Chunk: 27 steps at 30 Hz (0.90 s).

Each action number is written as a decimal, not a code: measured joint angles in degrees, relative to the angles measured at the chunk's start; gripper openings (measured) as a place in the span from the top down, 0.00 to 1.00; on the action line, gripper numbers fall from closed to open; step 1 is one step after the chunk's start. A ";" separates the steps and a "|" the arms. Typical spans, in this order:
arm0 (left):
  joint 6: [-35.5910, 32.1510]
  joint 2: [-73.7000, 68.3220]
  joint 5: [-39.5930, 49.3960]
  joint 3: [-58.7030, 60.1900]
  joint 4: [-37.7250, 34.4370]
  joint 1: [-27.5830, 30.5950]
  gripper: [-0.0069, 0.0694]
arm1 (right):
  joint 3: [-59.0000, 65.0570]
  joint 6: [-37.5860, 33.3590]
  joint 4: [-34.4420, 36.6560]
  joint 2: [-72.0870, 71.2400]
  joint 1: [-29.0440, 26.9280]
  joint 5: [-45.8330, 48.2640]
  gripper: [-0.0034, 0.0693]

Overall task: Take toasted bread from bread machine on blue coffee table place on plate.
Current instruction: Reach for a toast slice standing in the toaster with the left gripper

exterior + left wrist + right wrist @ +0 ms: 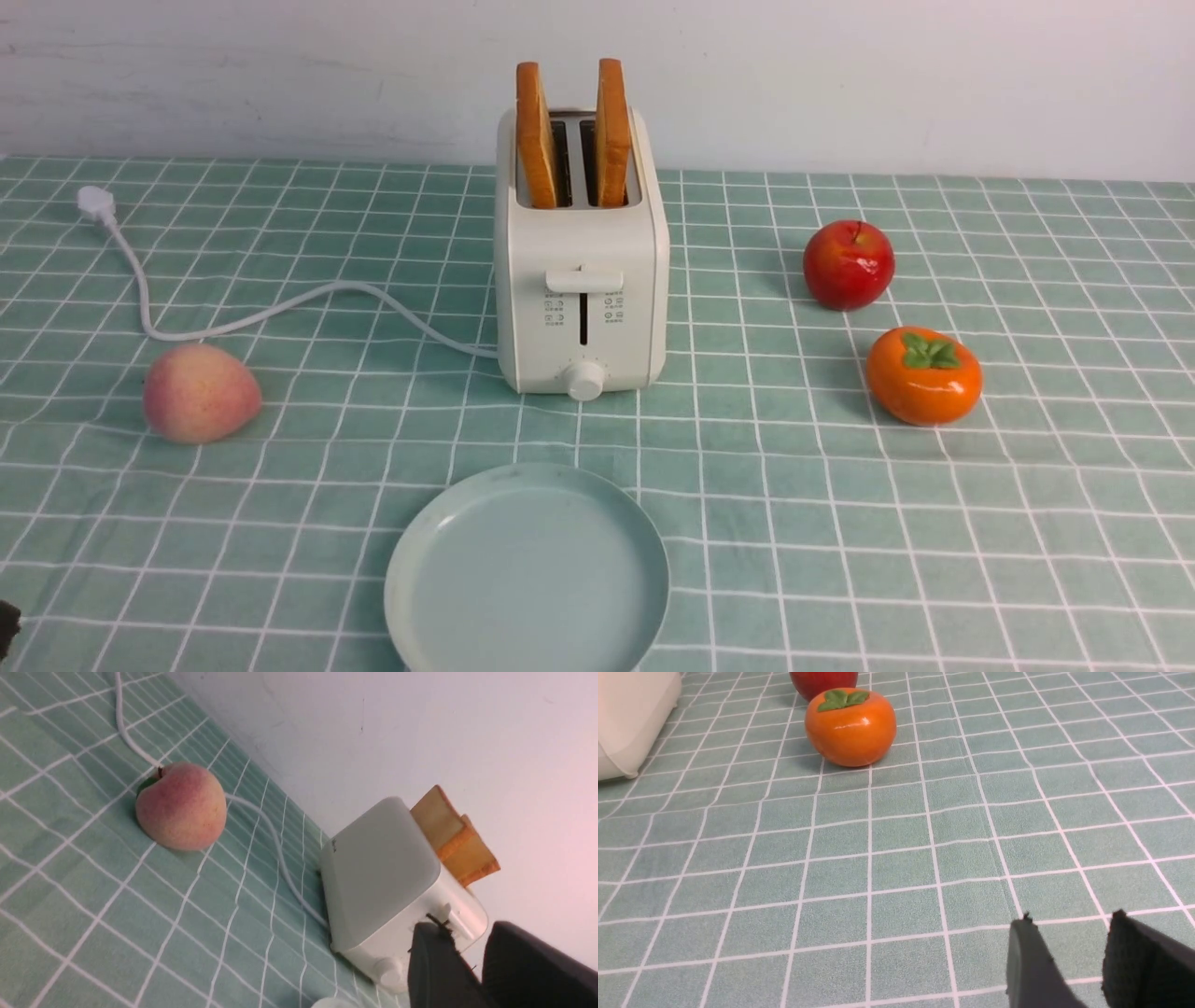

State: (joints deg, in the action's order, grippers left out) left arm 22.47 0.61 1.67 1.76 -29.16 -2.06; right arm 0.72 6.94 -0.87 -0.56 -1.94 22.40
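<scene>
The cream-white bread machine stands at the middle of the blue coffee table. Two slices of toasted bread stand upright in its slots, one on the left and one on the right. The pale blue-green plate lies empty in front of it. In the left wrist view my left gripper is open with nothing between its fingers, level with the bread machine and the toasted bread but apart from them. My right gripper is open over bare cloth.
A peach lies left of the bread machine beside its white cord and plug. A red apple and an orange persimmon sit to the right. A white wall runs behind the table.
</scene>
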 joint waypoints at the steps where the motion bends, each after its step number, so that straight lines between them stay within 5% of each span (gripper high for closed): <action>1: 0.02 0.00 -0.76 0.00 -0.16 0.00 0.70 | 0.00 0.00 0.00 0.00 0.00 0.00 0.62; 6: 2.35 0.00 -7.30 0.00 -0.67 0.00 0.71 | 0.56 1.36 4.61 0.00 0.00 -3.98 0.62; 9: 4.50 0.00 -12.53 0.00 -0.67 0.00 0.78 | 0.71 4.46 11.35 0.00 0.00 -8.98 0.62; 10: 6.03 0.00 -15.41 -0.48 -0.21 0.00 0.87 | 0.71 7.03 16.99 0.00 0.00 -13.60 0.62; 16: 6.61 -0.61 -13.58 -9.27 6.04 0.00 0.93 | 0.71 9.94 25.31 0.00 0.00 -21.53 0.62; 20: 6.61 -9.41 -4.83 -22.57 12.48 0.00 0.93 | 0.71 9.94 25.96 0.00 0.00 -22.70 0.62; 24: 4.31 -23.19 17.55 -38.14 16.55 0.00 0.93 | 0.46 8.74 25.96 0.00 0.00 -20.89 0.63; 27: 0.19 -35.02 37.85 -48.67 17.11 0.00 0.93 | -3.38 8.48 25.96 0.00 1.06 -9.77 0.68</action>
State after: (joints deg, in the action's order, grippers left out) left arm 22.66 -34.41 39.53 -46.90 -12.05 -2.06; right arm -2.66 15.41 25.09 -0.56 -0.88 12.63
